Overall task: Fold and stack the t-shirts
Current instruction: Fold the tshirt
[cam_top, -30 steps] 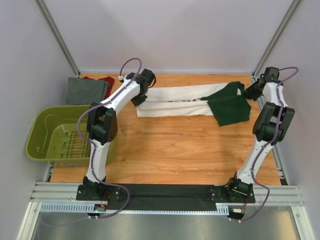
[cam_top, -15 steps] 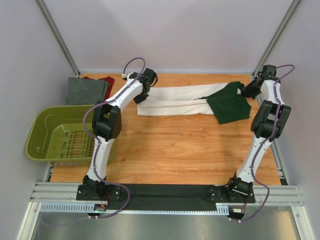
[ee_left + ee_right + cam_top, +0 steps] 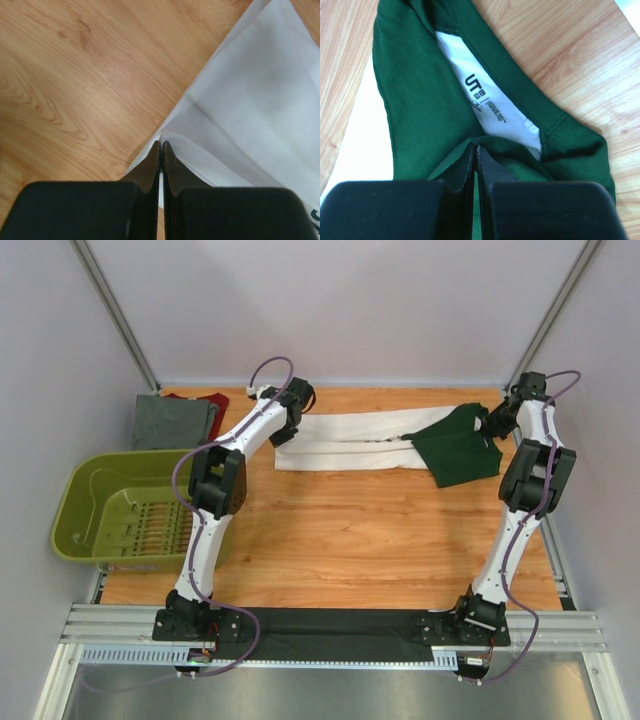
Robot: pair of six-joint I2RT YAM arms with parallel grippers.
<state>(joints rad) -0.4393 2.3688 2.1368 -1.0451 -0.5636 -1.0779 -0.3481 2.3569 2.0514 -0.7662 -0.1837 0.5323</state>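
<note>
Three cloth t-shirts: one white t-shirt with dark green shoulders (image 3: 345, 445), one grey t-shirt (image 3: 172, 422), one dark red t-shirt (image 3: 207, 400). The left gripper (image 3: 161, 145) pinches its white edge, the right gripper (image 3: 474, 146) its green collar.

The grey t-shirt (image 3: 172, 423) covers most of the dark red t-shirt (image 3: 210, 400).

Bright, even, diffuse light, faint soft shadows; crisp overhead view, wrist-view foregrounds slightly blurred.

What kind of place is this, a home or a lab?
Probably a robotics lab cell: two arms bolted to an aluminium rail, a wooden table walled by plain white panels, and a t-shirt laid out for folding.
</note>
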